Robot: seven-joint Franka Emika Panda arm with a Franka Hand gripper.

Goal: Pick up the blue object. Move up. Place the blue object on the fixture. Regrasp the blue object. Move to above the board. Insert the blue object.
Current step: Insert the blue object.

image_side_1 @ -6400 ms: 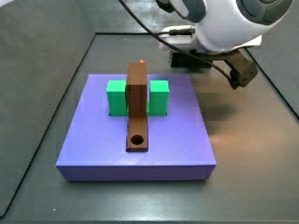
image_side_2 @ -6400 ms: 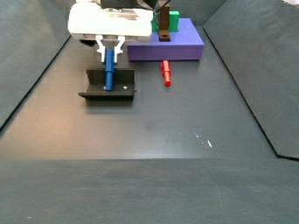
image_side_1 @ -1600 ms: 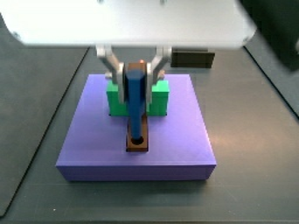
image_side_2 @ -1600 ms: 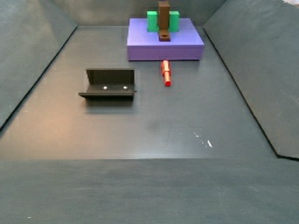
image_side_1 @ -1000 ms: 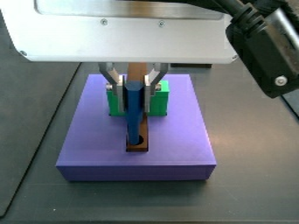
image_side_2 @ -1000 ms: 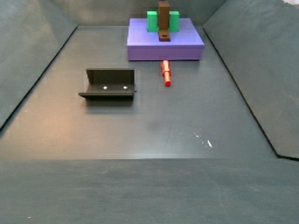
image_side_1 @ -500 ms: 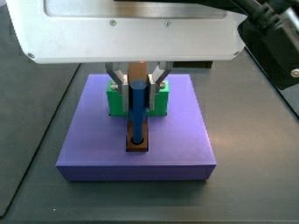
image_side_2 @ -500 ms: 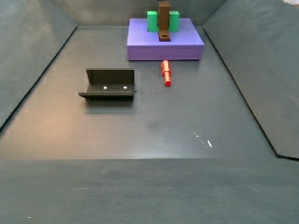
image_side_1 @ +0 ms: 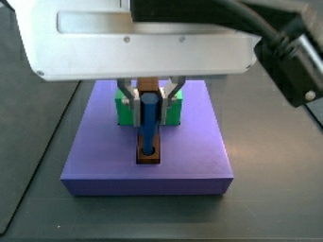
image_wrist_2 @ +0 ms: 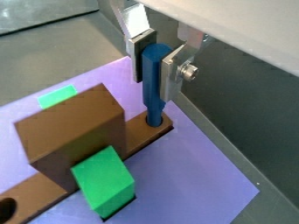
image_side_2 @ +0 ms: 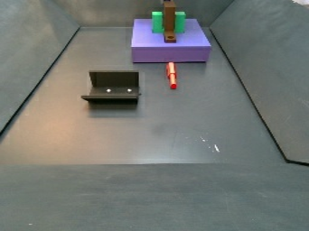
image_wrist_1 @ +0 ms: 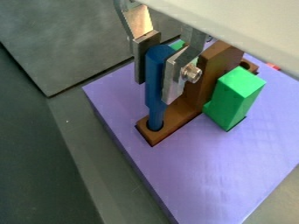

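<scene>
I see gripper (image_wrist_1: 159, 54) above board (image_side_1: 190, 156), frame centre in side view, fingers (image_wrist_2: 173, 70) pinching blue object (image_wrist_1: 156, 83) upright. Its lower end sits at brown bar's (image_wrist_2: 76, 140) hole. Green block (image_wrist_1: 235, 96) beside bar. Fixture (image_side_2: 112, 87) left of centre, empty; red piece (image_side_2: 172, 74) on floor near board.

Red stick (image_side_2: 172, 74) on dark floor (image_side_2: 182, 135), lying flat

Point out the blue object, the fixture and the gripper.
blue object (image_wrist_1: 156, 87), wrist view, mid shaft.
fixture (image_side_2: 112, 87), side view, inner back wall.
gripper (image_wrist_1: 159, 59), wrist view, between its fingertips, holding the blue object over the board.
</scene>
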